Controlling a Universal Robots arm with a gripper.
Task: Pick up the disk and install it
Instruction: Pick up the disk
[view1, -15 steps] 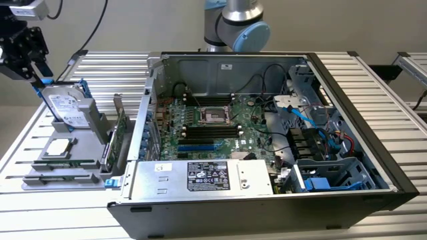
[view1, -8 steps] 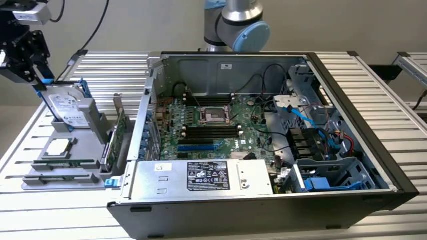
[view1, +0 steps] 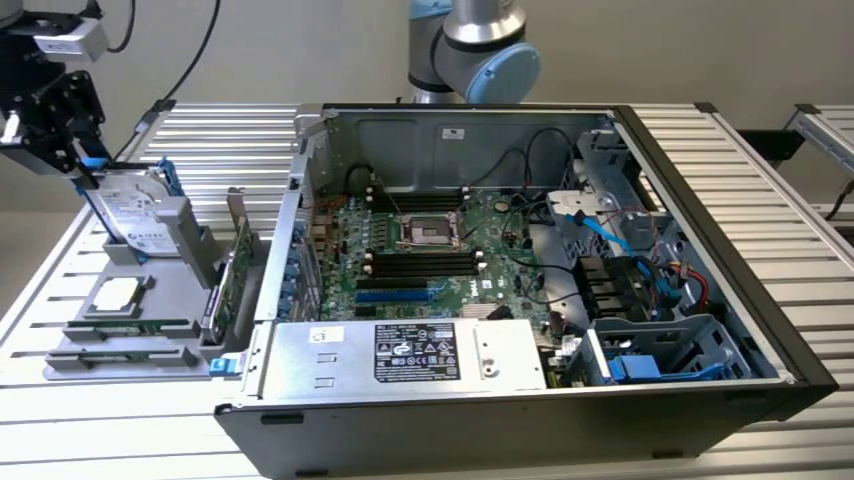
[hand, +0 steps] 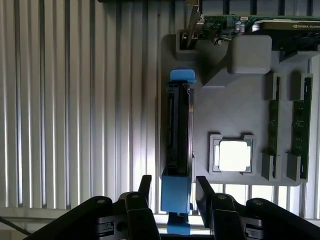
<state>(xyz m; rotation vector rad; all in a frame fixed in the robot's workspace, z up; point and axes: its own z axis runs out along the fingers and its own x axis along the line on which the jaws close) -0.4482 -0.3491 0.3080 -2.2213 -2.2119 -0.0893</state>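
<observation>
Now, writing first. The power supply inside the open computer case (view1: 747, 290) carries a black label (view1: 415, 352) with white print and a row of marks, too small to read. The disk (view1: 138, 215) shows a white label on its silver face, and that text cannot be read either. In the wrist view, the graphics card (hand: 280, 25) has pale lettering along its edge that looks like NVIDIA, cut off by the frame.

On to the tool (hand: 173, 179). It sits at the upper end of the disk (hand: 178, 125), partly open, with one dark finger (hand: 145, 186) on each side of the blue carrier (hand: 176, 192). Bright slivers show between both fingers and the blue plastic, so it straddles the carrier end without clamping it and has hold of nothing. From the exterior view the tool (view1: 80, 150) hangs over the worktop's far corner on the exterior view's left.

The disk stands on edge, leaning, seated in the grey fixture tray (view1: 120, 355). The tray lies on the slatted worktop (view1: 227, 130) along its edge at the exterior view's left, just beside the case. Also on the tray are the square silver CPU chip (hand: 233, 155) in its pocket and the green memory cards (hand: 300, 130) in their slots. The graphics card stands at the tray's side nearest the case.
</observation>
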